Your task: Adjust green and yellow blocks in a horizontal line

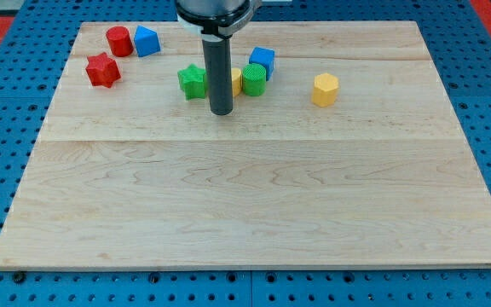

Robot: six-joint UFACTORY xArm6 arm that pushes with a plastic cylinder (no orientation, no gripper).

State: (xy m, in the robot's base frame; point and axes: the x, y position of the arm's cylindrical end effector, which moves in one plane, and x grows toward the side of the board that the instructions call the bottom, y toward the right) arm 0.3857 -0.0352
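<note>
My tip rests on the board just below a row of blocks near the view's top centre. A green star block lies just left of the rod. A yellow block is mostly hidden behind the rod, and a green block touches its right side. A yellow hexagonal block lies apart to the right, roughly level with the green ones.
A blue block sits just above the right green block. At the view's top left are a red cylinder, a blue block and a red star block. The wooden board lies on a blue pegboard.
</note>
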